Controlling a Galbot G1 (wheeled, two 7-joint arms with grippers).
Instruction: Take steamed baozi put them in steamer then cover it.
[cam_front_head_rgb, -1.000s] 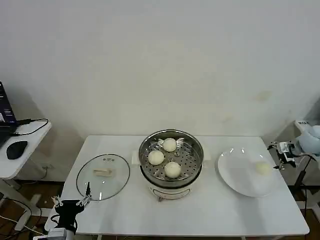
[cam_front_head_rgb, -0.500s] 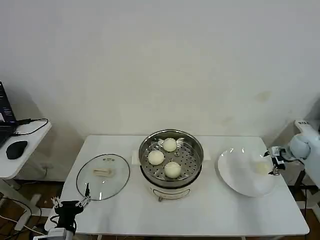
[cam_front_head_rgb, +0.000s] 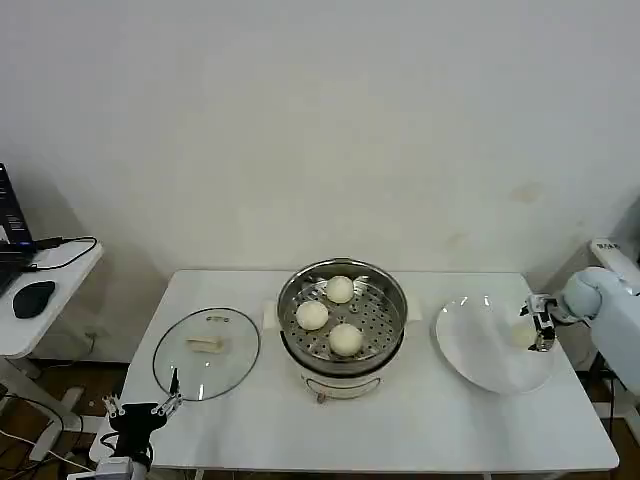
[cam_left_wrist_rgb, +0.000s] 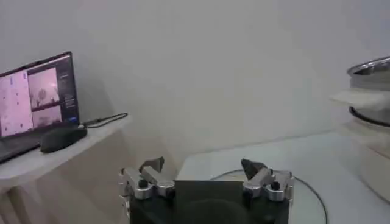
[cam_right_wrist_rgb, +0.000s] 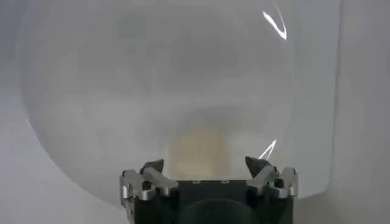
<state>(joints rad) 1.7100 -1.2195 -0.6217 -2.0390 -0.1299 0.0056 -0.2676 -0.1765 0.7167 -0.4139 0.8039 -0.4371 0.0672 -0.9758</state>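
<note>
Head view: right gripper (cam_front_head_rgb: 541, 324) at 3 o'clock of desk (cam_front_head_rgb: 400, 430), over right rim of white plate (cam_front_head_rgb: 480, 350), fingers spread, nothing held. Fourth baozi (cam_front_head_rgb: 523, 334) on plate, just beside gripper at its 9 o'clock. Right wrist view: jaws released, fingers (cam_right_wrist_rgb: 152, 170) either side of pale baozi (cam_right_wrist_rgb: 198, 152) directly ahead on plate (cam_right_wrist_rgb: 122, 91); contact not discernible. Steamer (cam_front_head_rgb: 342, 325) at desk centre, uncovered, three baozi (cam_front_head_rgb: 345, 339) on perforated tray at roughly 12, 9 and 6 o'clock. Cover (cam_front_head_rgb: 206, 352) flat on desk at 9 o'clock of steamer, apart from it. Left gripper (cam_front_head_rgb: 140, 408) parked at 7 o'clock desk corner, jaws released, near cover's rim (cam_left_wrist_rgb: 304, 195).
</note>
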